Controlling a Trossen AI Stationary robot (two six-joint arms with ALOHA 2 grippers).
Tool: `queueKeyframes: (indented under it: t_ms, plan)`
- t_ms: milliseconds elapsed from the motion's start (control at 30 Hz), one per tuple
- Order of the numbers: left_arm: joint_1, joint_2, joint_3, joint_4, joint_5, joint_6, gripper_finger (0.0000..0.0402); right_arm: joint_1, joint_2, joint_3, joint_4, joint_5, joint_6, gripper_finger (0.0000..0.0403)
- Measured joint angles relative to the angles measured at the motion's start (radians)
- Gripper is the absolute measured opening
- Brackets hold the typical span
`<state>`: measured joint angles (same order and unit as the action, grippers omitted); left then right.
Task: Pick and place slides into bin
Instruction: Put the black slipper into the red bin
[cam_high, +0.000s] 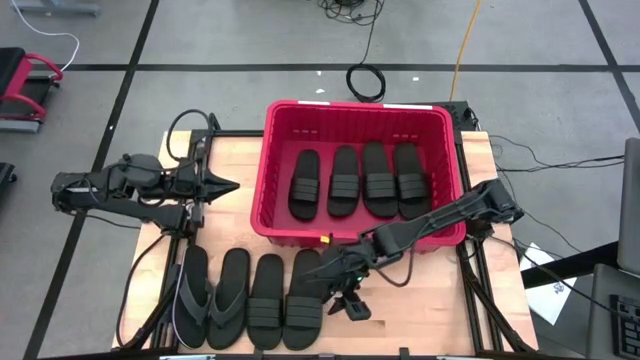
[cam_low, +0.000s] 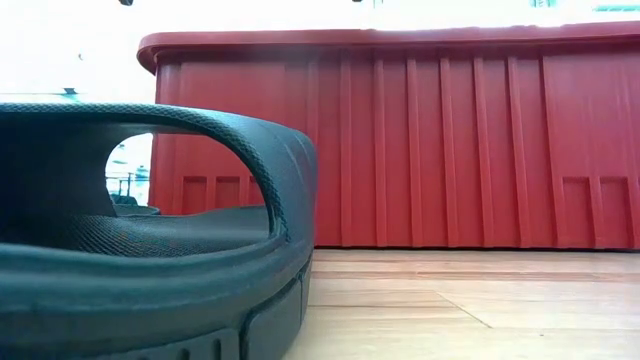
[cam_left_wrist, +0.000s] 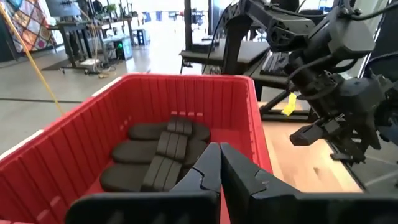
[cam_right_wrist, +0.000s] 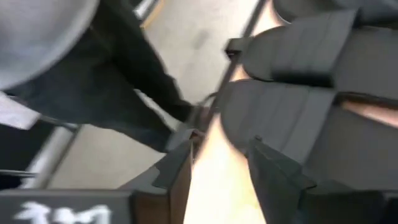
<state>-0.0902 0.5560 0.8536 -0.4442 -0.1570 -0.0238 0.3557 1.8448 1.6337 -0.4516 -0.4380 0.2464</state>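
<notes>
The red bin (cam_high: 350, 106) stands at the table's far middle, and several black slides (cam_high: 355, 180) lie flat side by side on its floor. Several more slides (cam_high: 248, 300) lie in a row on the wood by the near edge. My right gripper (cam_high: 342, 295) hangs open just right of the rightmost slide (cam_high: 303, 300). In the right wrist view its fingers (cam_right_wrist: 273, 177) slant down over the bare wood, the banded slides (cam_right_wrist: 298, 118) just ahead. My left gripper (cam_left_wrist: 219, 171) is shut, level, left of the bin (cam_left_wrist: 186, 78) and points at it.
Bare wood (cam_high: 420, 310) lies right of the row of slides, and more lies between the row and the bin. The low view shows one slide (cam_low: 150, 250) close up before the bin's wall (cam_low: 450, 150). Cables (cam_high: 365, 80) lie on the floor beyond the table.
</notes>
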Motion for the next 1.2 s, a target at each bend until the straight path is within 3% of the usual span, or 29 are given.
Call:
queueKeyframes:
  t_ms: [167,300,533,733,1000,1200]
  plan:
    - [0.0,0.008,0.0,-0.028,0.0,-0.013,0.0007,0.0,0.048,0.0,0.021,0.147,-0.108,0.0186]
    - [0.0,0.009,0.0,-0.033,0.0,-0.027,0.0021,-0.009,0.092,0.0,0.037,0.171,-0.152,0.0208]
    - [0.0,0.008,0.0,-0.036,0.0,-0.028,0.0025,-0.019,0.182,-0.006,0.091,0.143,-0.141,0.0217]
    - [0.0,0.008,0.0,-0.041,0.001,-0.03,0.0009,-0.033,0.267,-0.006,0.19,0.122,-0.029,0.0217]
    - [0.0,0.008,0.0,-0.052,0.002,0.0,0.001,-0.041,0.331,-0.006,0.261,-0.056,0.145,0.0217]
    - [0.0,0.015,0.0,-0.055,0.002,0.002,0.0027,-0.032,0.331,-0.006,0.256,-0.085,0.139,0.0195]
